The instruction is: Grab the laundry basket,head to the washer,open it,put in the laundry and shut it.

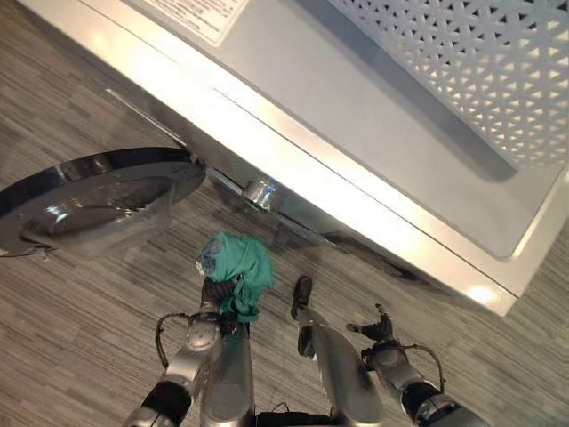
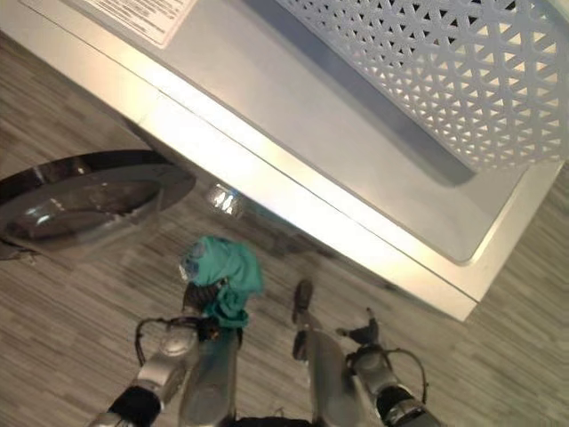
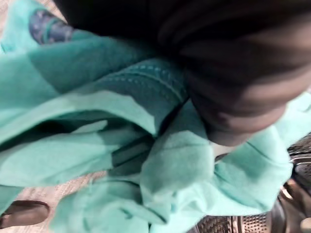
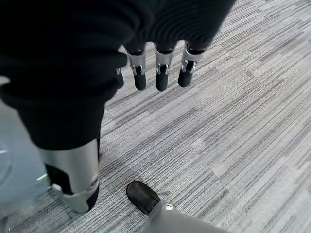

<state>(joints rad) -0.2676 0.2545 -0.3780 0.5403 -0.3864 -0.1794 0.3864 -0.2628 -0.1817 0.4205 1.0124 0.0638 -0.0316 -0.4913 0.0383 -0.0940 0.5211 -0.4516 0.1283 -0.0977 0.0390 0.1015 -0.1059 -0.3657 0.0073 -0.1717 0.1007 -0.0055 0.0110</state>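
A teal garment [image 1: 240, 262] is bunched in my left hand [image 1: 216, 294], just in front of the silver washer [image 1: 356, 133]. In the left wrist view the teal garment [image 3: 97, 145] hangs close under the hand's dark cover [image 3: 233, 73], with the perforated metal drum [image 3: 252, 224] just past it. The washer's round glass door [image 1: 98, 200] is swung open to the left. A white perforated laundry basket [image 1: 480, 62] stands on top of the washer. My right hand [image 1: 378, 331] hangs low on the right, its fingers [image 4: 163, 73] straight over the floor and holding nothing.
Grey striped carpet [image 4: 233, 126] covers the floor around the washer. The open door takes up the space to the left of my left arm. The washer's front edge runs diagonally across the view just ahead of both hands.
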